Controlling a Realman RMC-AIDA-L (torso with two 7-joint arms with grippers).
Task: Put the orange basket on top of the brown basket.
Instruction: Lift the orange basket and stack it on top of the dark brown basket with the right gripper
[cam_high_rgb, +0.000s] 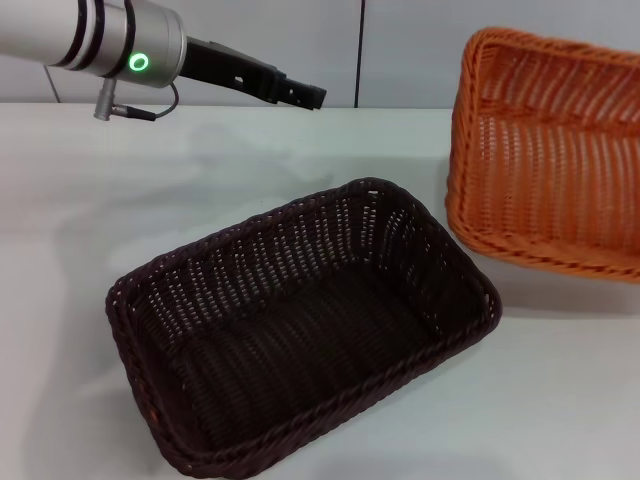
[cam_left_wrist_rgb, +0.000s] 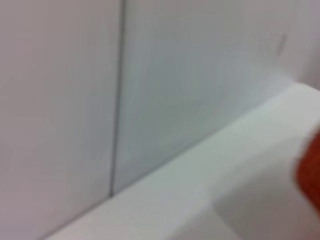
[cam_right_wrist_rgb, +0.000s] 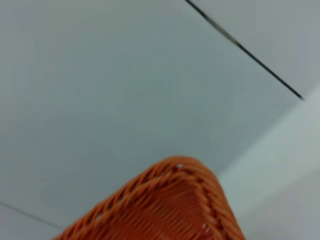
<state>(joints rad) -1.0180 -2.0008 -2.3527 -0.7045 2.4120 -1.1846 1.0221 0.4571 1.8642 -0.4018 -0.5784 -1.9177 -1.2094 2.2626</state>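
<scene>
The brown basket (cam_high_rgb: 300, 330) sits on the white table in the middle of the head view, open side up and empty. The orange basket (cam_high_rgb: 545, 150) is at the right, tilted steeply so its open side faces the brown basket, its lower rim just beyond the brown basket's right corner. Its braided corner fills the bottom of the right wrist view (cam_right_wrist_rgb: 170, 205), and an orange blur shows in the left wrist view (cam_left_wrist_rgb: 309, 175). My left gripper (cam_high_rgb: 303, 95) hangs in the air at the back, above the table and left of the orange basket, holding nothing. My right gripper is out of view.
The white table (cam_high_rgb: 80, 200) runs back to a pale panelled wall (cam_high_rgb: 400, 50). The orange basket's right side is cut off by the edge of the head view.
</scene>
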